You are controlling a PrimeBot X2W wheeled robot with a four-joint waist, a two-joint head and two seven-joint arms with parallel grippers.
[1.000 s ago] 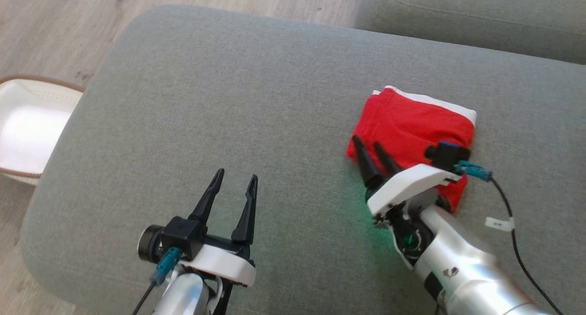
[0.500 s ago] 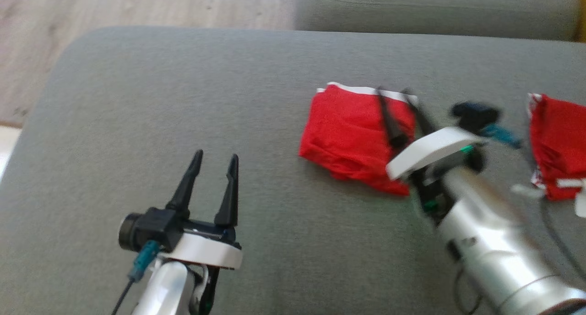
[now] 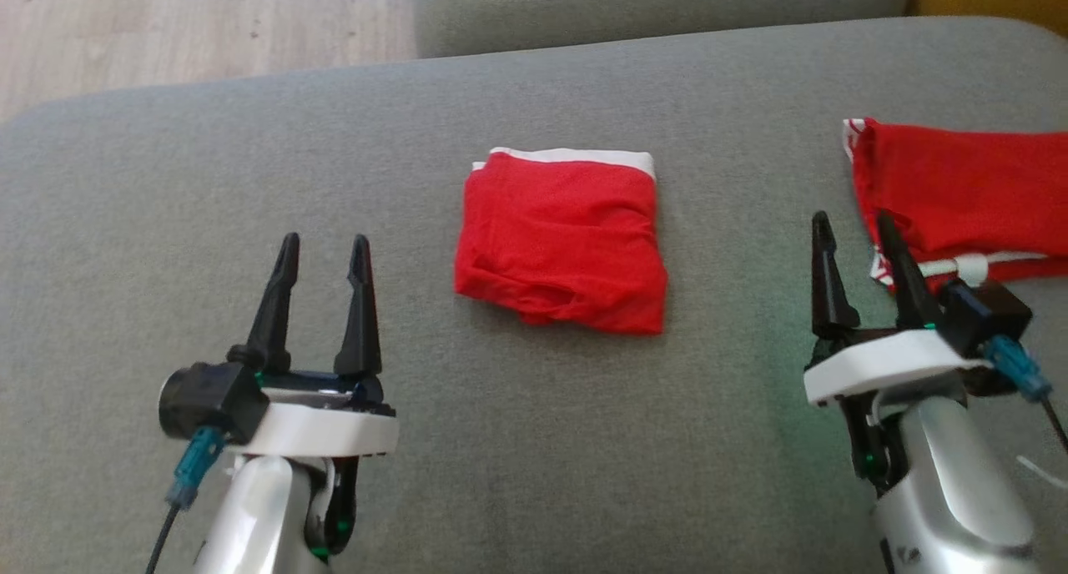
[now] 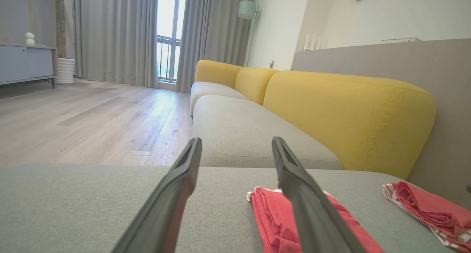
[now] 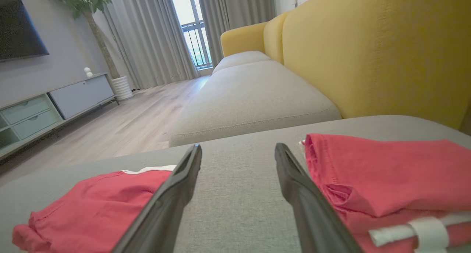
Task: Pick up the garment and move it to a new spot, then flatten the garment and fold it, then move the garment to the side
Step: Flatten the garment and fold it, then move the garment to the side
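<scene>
A red garment [image 3: 561,236] with a white waistband lies folded into a rough square in the middle of the grey cushion [image 3: 209,182]. Nothing holds it. My left gripper [image 3: 325,242] stands open to its left, fingers pointing away from me, with nothing between them. To the garment's right my right gripper [image 3: 853,221] is open and empty too. In the left wrist view the garment [image 4: 272,216] lies partly behind the right finger of the left gripper [image 4: 237,141]. The right wrist view has the garment [image 5: 92,205] at the lower left of the right gripper [image 5: 238,147].
A second folded red piece [image 3: 959,190] with white trim lies at the cushion's right end, just beyond my right fingertips, and shows again [image 5: 386,168] in the right wrist view. A yellow backrest [image 4: 349,113] runs along the right. Wooden floor [image 3: 167,32] lies past the far left edge.
The head view has swung right, bringing the second red piece into view. My right gripper has come off the garment and now stands to its right. The left gripper stayed open.
</scene>
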